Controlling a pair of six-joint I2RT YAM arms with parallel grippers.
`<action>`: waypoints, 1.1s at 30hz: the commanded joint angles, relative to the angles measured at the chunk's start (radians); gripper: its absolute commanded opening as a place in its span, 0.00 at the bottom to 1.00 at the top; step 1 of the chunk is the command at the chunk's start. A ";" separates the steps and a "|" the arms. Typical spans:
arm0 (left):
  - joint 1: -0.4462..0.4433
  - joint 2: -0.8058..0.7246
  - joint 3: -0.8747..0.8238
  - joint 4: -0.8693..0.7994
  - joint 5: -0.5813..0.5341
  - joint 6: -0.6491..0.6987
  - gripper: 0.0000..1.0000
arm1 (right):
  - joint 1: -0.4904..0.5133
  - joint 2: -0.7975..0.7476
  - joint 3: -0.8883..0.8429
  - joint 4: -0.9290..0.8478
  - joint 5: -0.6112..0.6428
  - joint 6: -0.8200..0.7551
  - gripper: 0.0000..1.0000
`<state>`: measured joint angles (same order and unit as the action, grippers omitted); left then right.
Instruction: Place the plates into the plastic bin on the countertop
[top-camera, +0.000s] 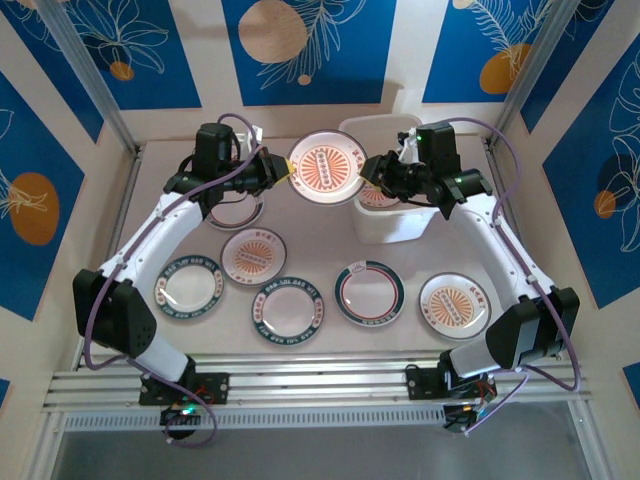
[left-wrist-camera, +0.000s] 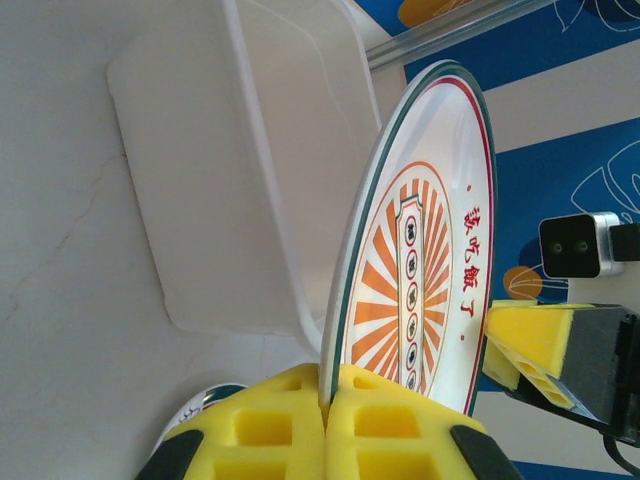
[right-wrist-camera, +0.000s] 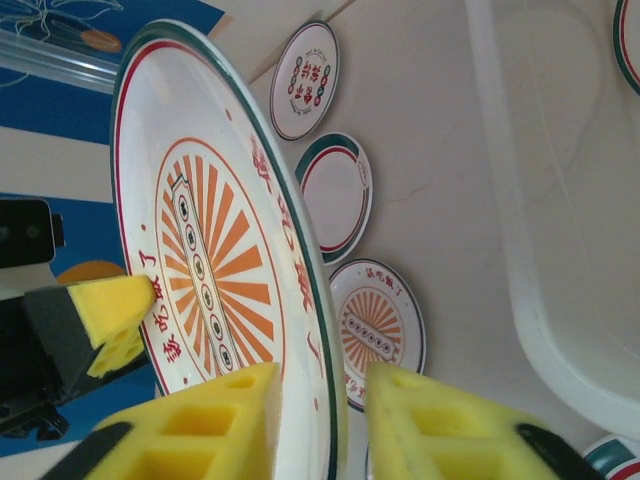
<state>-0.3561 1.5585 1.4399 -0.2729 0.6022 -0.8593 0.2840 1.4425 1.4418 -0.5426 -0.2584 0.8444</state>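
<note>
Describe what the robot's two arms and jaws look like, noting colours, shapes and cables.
The left arm and right arm match: white tubular links, black joint housings, a lilac cable looping along each. The jaws are black, faced with yellow pads with square pockets.

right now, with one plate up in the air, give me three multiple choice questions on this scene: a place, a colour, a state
1. Where is the lifted round white plate with the rayed centre?
A) in the air beside the white translucent plastic bin
B) inside that bin
C) lying flat, face down

2. What colour are its rays?
A) blue
B) black
C) orange

3. How is the left pincer?
A) wide open
B) shut on the plate's rim
C) shut on nothing

Answers:
1 A: the top view shows it held up just left of the bin.
2 C: both wrist views show orange rays.
3 B: its yellow pads pinch the rim.
</note>
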 joint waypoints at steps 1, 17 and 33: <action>-0.012 -0.025 0.022 0.038 0.034 -0.007 0.00 | 0.007 0.012 0.002 0.007 -0.028 -0.003 0.23; -0.017 -0.029 0.016 0.032 0.033 0.006 0.04 | 0.023 0.041 0.026 -0.013 -0.031 -0.003 0.06; 0.034 -0.043 0.009 0.038 -0.046 0.097 0.73 | -0.098 0.012 0.054 0.003 0.003 0.101 0.02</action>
<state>-0.3420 1.5482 1.4403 -0.2646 0.5743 -0.8097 0.2176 1.4727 1.4517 -0.5468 -0.2626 0.9115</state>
